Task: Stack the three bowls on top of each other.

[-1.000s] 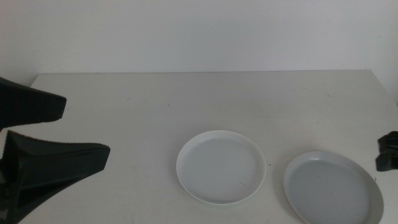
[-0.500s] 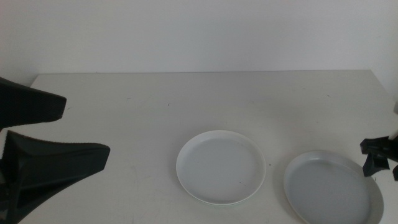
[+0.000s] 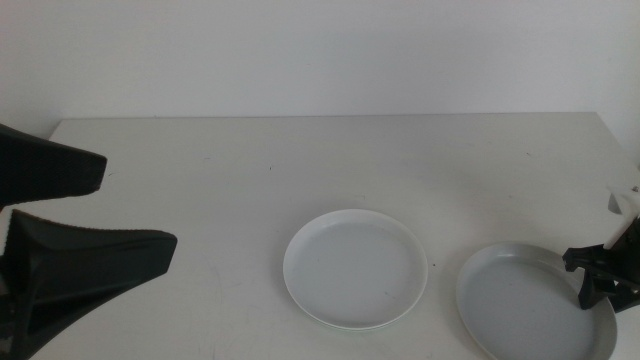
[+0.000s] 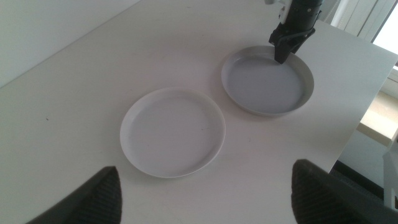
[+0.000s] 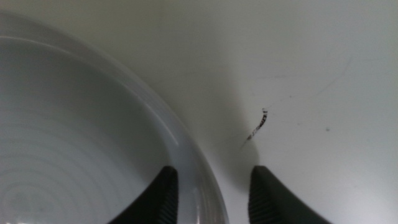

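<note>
Jaws of the right gripper (image 5: 208, 193) stand a little apart and straddle the rim of the grey bowl (image 3: 530, 305), one jaw inside the rim and one outside, with nothing clamped between them. In the middle view this gripper (image 3: 600, 275) sits at about three o'clock on the grey bowl's edge, coming in from the right side of the table (image 3: 300, 160). The left wrist view shows the same gripper (image 4: 287, 45) standing nearly upright over the bowl's (image 4: 267, 81) rim.

Jaws of the left gripper (image 3: 60, 230) are spread wide and hold nothing; it waits at about nine o'clock in the middle view, well apart from both dishes. Its own camera shows its two jaws far apart with bare table between them (image 4: 205, 199).

Largest of the visible dishes is the grey bowl, lying flat near the table's near right corner, at roughly four o'clock in the middle view. Next in size is the white bowl (image 3: 356, 268), flat on the table just beside the grey one, at its nine o'clock, the two rims close but not touching.

A small dark scratch (image 5: 256, 127) marks the tabletop just outside the grey bowl's (image 5: 74, 137) rim.
</note>
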`<state>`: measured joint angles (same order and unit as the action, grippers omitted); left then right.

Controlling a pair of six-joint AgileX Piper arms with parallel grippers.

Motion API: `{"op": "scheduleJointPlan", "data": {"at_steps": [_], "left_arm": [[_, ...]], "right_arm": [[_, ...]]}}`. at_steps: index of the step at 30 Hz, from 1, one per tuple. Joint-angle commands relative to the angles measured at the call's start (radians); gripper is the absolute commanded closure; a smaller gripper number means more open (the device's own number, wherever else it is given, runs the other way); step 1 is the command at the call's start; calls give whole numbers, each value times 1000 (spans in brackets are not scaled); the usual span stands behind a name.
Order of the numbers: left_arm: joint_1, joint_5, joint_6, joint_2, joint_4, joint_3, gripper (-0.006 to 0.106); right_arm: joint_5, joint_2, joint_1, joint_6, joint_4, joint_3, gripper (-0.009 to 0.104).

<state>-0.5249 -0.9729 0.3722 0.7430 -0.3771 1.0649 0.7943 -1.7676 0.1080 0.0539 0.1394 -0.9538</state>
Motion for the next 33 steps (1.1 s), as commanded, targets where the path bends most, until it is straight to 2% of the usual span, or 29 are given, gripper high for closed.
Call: {"op": "scheduleJointPlan", "data": {"at_steps": [1, 7, 12, 18, 23, 27, 33], "left_arm": [[-4, 64, -4, 1, -33, 31, -5], [-4, 64, -4, 1, -32, 31, -5], [-4, 64, -4, 1, -32, 31, -5], [-4, 64, -4, 1, -32, 31, -5], [-4, 64, -4, 1, -32, 31, -5], [-4, 64, -4, 1, -32, 31, -5], [-4, 64, -4, 1, -31, 31, -5]], "right_arm": [[-5, 27, 8, 9, -4, -25, 69], [6, 25, 8, 11, -28, -25, 96], [61, 85, 7, 8, -43, -26, 96], [140, 273, 7, -30, -38, -85, 96], [258, 339, -9, -54, 12, -219, 96], [319, 313, -91, -54, 44, -349, 96], [329, 222, -270, -118, 44, -467, 96]]}}
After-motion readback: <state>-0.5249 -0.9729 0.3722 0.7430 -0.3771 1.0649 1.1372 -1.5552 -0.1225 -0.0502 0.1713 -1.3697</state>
